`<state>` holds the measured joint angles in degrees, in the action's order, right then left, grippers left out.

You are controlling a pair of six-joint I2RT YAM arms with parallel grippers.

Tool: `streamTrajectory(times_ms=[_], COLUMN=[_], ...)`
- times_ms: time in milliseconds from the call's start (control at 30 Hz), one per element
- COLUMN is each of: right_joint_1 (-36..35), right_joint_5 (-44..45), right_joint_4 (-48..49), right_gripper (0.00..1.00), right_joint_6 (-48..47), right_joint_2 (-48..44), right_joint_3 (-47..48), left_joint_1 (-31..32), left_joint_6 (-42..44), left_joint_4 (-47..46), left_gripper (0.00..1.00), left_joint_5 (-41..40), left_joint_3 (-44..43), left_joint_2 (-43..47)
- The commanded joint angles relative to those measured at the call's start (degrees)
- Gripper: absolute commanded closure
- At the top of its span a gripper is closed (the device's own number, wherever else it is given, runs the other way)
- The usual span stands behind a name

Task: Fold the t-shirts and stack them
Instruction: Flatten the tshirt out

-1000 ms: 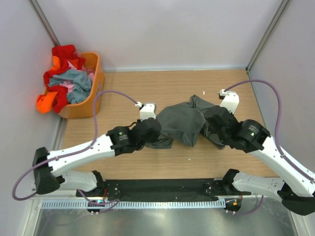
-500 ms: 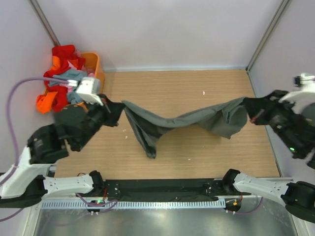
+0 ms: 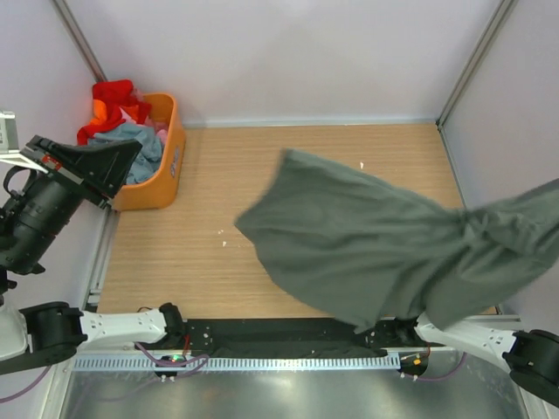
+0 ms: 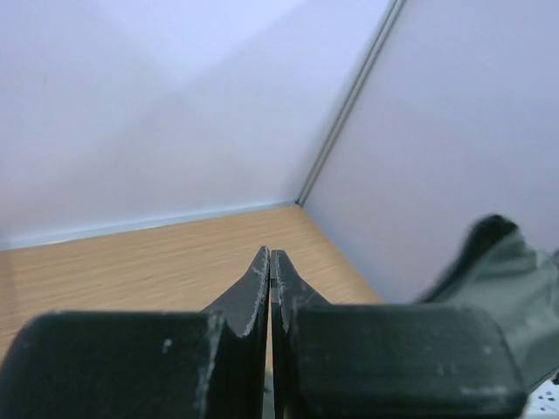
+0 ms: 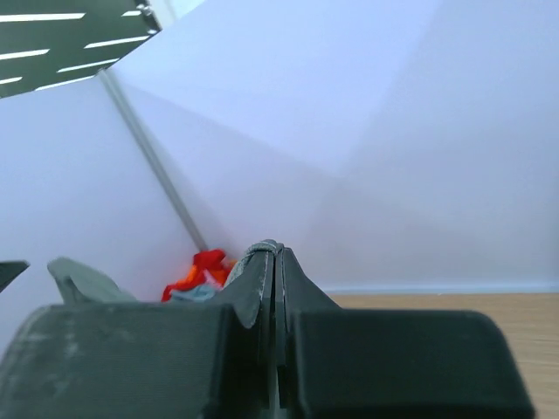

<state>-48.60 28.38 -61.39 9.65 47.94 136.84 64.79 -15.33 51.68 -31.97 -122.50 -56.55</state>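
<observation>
Dark grey t-shirt [image 3: 367,244], stretched taut before, now billows apart from the closed left tool [image 4: 269,255]; right tool [image 5: 271,250] closed too.

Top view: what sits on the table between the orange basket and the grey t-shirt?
Nothing but bare wooden table and small white specks separates the orange basket from the grey t-shirt. This shows in the top external view.

dark grey t-shirt [image 3: 367,244] billowing mid-air, coloured t-shirts [image 3: 118,109] heaped far left
</observation>
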Motion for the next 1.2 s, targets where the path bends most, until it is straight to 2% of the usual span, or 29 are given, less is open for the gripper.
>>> streamTrajectory(times_ms=[0, 67, 100, 133, 233, 300, 333, 433, 467, 533, 600, 633, 700, 733, 767, 800, 867, 900, 933, 1000, 1033, 1167], right_joint_1=[0.08, -1.31, -2.63, -4.82, -5.28, -4.84, -4.75, -4.66, -4.66, -4.66, -4.66, -4.75, -4.58, -4.23, -2.92, 3.62, 13.56, 18.40, 25.33, 29.16, 33.44, 38.22], right_joint_5=[9.45, 15.09, 21.22, 23.54, 27.33, 27.69, 26.04, 17.36, 8.97, 2.33, -1.13, 0.34, 13.14, 18.76, 26.65, 34.30, 30.27, 20.58, 17.09, 16.27, 15.83, 13.38], right_joint_4=[3.64, 6.26, 8.28, 13.08, 19.80, 19.47, 17.46, 17.17, 17.70, 16.05, 13.76, 13.40, 14.36, 15.49, 15.77, 11.59, 4.11, 2.43, 2.06, 3.28, 3.81, 1.45], right_gripper=[0.99, 0.99, 0.99, 0.99, 0.99, 0.99, 0.99, 0.99, 0.99, 0.99, 0.99, 0.99, 0.99, 0.99, 0.99, 0.99, 0.99, 0.99, 0.99, 0.99, 0.99, 0.99], right_joint_6=[-7.88, -10.51, -12.09, -14.89, -18.52, -17.74, -16.34, -13.87, -14.22, -14.40, -14.31, -14.13, -14.04, -13.78, -13.78, -10.21, -3.36, -1.41, 1.14, 2.65, 3.00, 5.20], right_joint_2=[8.12, 12.58, 13.66, 14.63, 17.88, 20.34, 20.96, 19.48, 19.03, 19.73, 21.83, 21.93, 21.84, 22.02, 22.63, 25.50, 28.25, 28.87, 28.70, 26.86, 26.42, 26.59], right_joint_3=[-1.65, -6.39, -11.45, -14.37, -22.99, -24.77, -25.38, -28.71, -29.43, -27.60, -22.87, -22.49, -25.45, -27.22, -29.15, -30.21, -28.04, -28.29, -29.42, -32.75, -33.12, -32.59], left_joint_1=[-0.02, -0.02, -0.02, -0.02, -1.41, -4.22, -7.54, -11.08, -11.53, -12.14, -12.41, -12.50, -12.59, -12.67, -12.76, -12.85, -12.85, -12.85, -12.85, -12.76, -12.85, -12.76], left_joint_6=[6.09, 7.50, 8.73, 8.83, 7.26, 4.10, -0.35, -5.30, -6.28, -7.69, -9.01, -9.19, -9.63, -9.89, -10.76, -11.29, -12.61, -13.92, -14.72, -17.17, -17.80, -22.19], left_joint_4=[0.62, -0.87, -2.27, -3.07, -7.55, -7.65, -8.00, -14.39, -16.42, -20.03, -20.57, -20.48, -19.87, -19.69, -19.43, -18.82, -18.63, -18.72, -18.90, -19.33, -19.77, -27.04], left_gripper=[1.00, 1.00, 1.00, 1.00, 1.00, 1.00, 1.00, 0.98, 0.93, 0.80, 0.77, 0.68, 0.58, 0.46, 0.41, 0.34, 0.30, 0.27, 0.24, 0.23, 0.23, 0.23], left_joint_5=[-3.95, -8.00, -11.33, -12.67, -12.95, -10.07, -5.43, 4.34, 8.72, 10.78, 11.49, 11.49, 11.40, 11.14, 10.61, 10.35, 10.87, 11.83, 12.53, 13.59, 14.21, 20.18], left_joint_3=[0.49, 2.60, 5.75, 7.43, 16.04, 20.95, 23.07, 33.70, 38.25, 41.10, 42.60, 42.87, 43.66, 44.01, 44.97, 46.20, 47.95, 49.01, 50.15, 53.84, 55.25, 64.98], left_joint_2=[-3.56, -5.40, -5.93, -6.89, -8.21, -9.18, -9.45, -8.22, -7.61, -7.52, -8.04, -7.96, -7.35, -7.08, -6.64, -5.86, -4.97, -4.62, -3.83, -3.21, -2.34, -1.28])
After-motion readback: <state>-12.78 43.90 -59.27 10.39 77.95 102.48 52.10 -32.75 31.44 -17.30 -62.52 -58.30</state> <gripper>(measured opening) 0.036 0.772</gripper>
